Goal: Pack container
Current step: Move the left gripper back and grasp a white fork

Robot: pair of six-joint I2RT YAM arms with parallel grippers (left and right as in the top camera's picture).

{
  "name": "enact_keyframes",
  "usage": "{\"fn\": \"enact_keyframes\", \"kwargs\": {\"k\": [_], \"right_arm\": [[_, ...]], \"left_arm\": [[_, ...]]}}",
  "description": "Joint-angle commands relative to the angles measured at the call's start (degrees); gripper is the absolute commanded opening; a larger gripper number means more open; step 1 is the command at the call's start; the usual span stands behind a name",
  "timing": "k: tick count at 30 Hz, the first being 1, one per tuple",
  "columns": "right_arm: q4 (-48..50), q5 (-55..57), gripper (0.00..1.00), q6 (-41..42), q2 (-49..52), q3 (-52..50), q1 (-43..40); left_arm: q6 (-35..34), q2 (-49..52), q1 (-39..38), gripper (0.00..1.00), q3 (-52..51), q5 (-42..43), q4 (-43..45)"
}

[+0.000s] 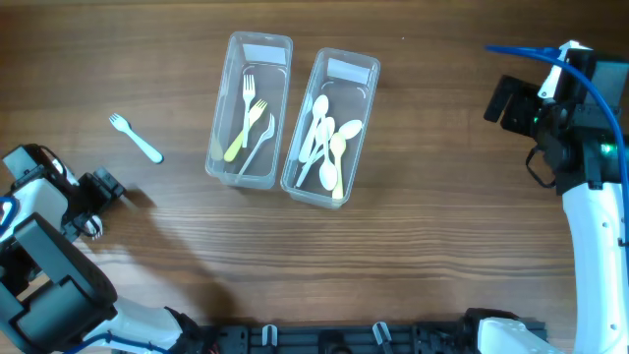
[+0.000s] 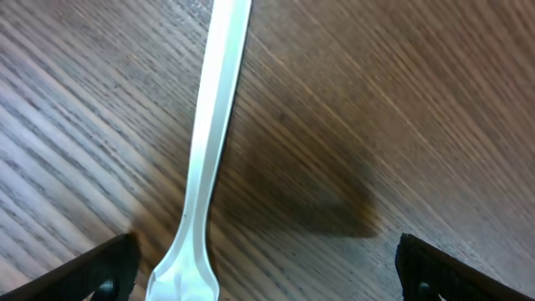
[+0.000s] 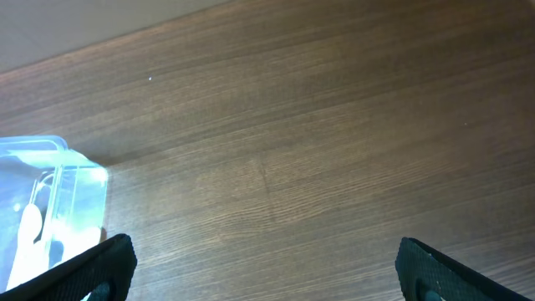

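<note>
Two clear plastic containers stand side by side at the table's middle back. The left container (image 1: 278, 59) holds several forks. The right container (image 1: 366, 79) holds several white spoons, and its corner shows in the right wrist view (image 3: 75, 180). A loose white fork (image 1: 136, 138) lies on the table at the left. My left gripper (image 1: 110, 187) is open, low over the table just below the fork. A second white fork's handle (image 2: 209, 142) lies between the open jaws (image 2: 267, 272), nearer the left finger. My right gripper (image 1: 503, 100) is open and empty (image 3: 267, 267), off to the right of the containers.
The wooden table (image 1: 442, 226) is bare to the front and right of the containers. The left arm's base (image 1: 44, 285) fills the front left corner and the right arm (image 1: 595, 216) runs along the right edge.
</note>
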Motion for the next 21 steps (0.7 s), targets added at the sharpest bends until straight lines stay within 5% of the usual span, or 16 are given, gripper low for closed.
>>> {"fn": "enact_keyframes", "kwargs": {"k": [1,4,9,14,16,21], "right_arm": [[0.1,1.0,1.00,-1.0,-0.2,0.3,0.1],[0.1,1.0,1.00,-1.0,-0.2,0.3,0.1],[0.1,1.0,1.00,-1.0,-0.2,0.3,0.1],[0.1,1.0,1.00,-1.0,-0.2,0.3,0.1],[0.1,1.0,1.00,-1.0,-0.2,0.3,0.1],[0.1,1.0,1.00,-1.0,-0.2,0.3,0.1]], "left_arm": [[0.3,1.3,0.4,0.99,-0.2,4.5,0.2],[0.3,1.4,0.4,0.98,-0.2,4.5,0.4],[0.3,1.4,0.4,0.52,-0.2,3.7,0.4],[0.3,1.4,0.4,0.52,-0.2,3.6,0.6],[0.3,1.4,0.4,0.66,-0.2,3.3,0.9],[-0.9,1.5,0.4,0.66,-0.2,1.0,2.0]]}}
